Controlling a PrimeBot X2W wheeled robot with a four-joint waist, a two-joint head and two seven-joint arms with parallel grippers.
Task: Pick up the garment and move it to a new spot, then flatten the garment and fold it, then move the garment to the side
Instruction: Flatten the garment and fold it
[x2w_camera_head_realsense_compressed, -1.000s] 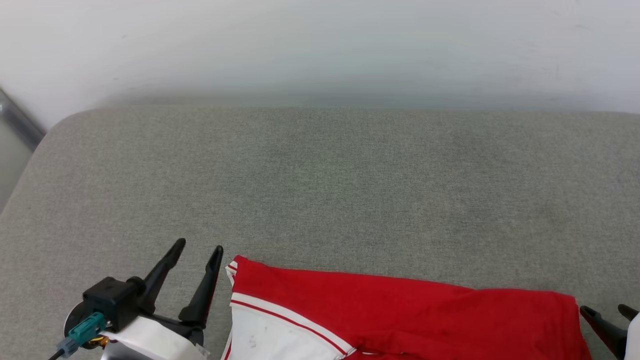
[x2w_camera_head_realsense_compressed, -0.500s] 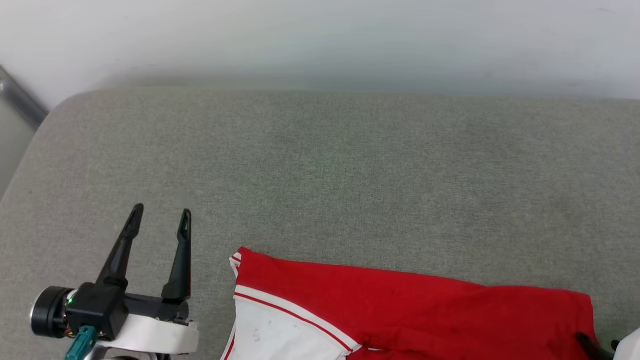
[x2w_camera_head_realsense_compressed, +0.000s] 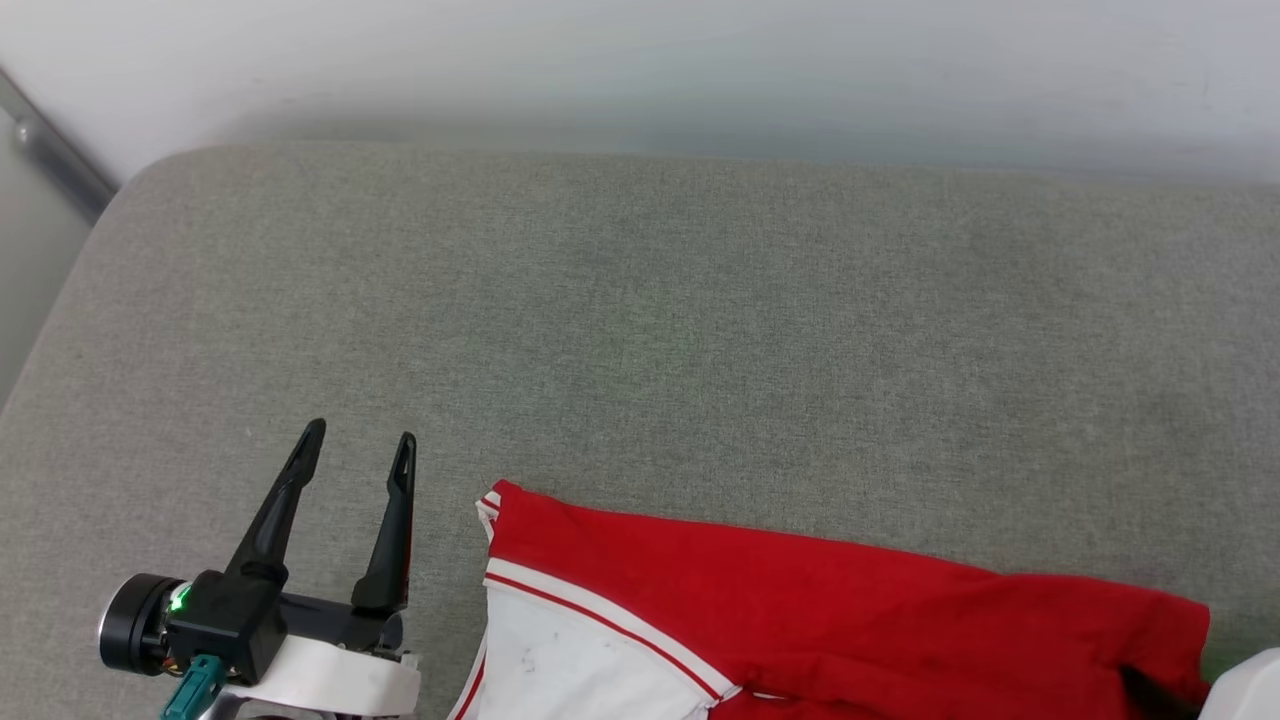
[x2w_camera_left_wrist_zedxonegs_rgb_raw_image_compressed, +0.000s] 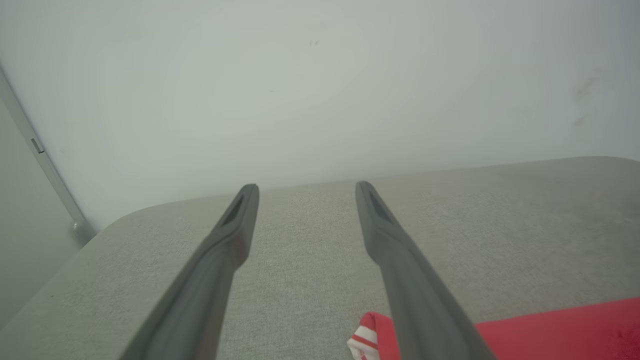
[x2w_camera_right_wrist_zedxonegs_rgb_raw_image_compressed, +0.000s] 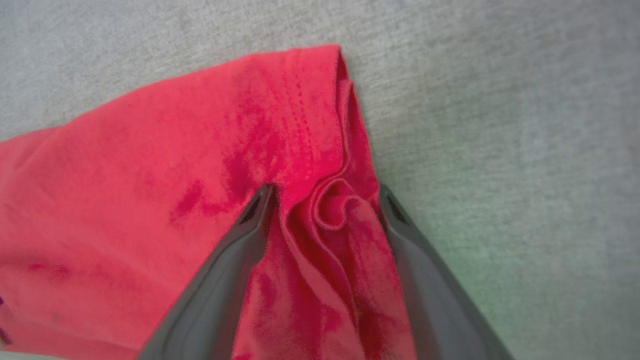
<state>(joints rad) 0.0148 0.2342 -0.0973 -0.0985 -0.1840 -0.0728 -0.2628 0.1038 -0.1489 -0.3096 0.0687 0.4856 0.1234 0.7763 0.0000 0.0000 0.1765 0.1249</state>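
The garment, red with a white sleeve and striped trim, lies flat-ish on the grey cushion at the lower middle and right. My left gripper hovers open just left of its striped corner, touching nothing. From the left wrist, the left gripper points over bare cushion, with the garment at the lower right. My right gripper sits at the garment's right edge. Seen from its wrist, the right gripper is open and straddles a bunched fold of the garment.
The grey fabric cushion stretches far beyond the garment to a white wall. Its left edge rounds off, with a metal strip at the upper left corner.
The camera has shifted slightly. My left gripper swung from a tilt to pointing straight away. My right gripper moved from beside the garment's right edge to over it.
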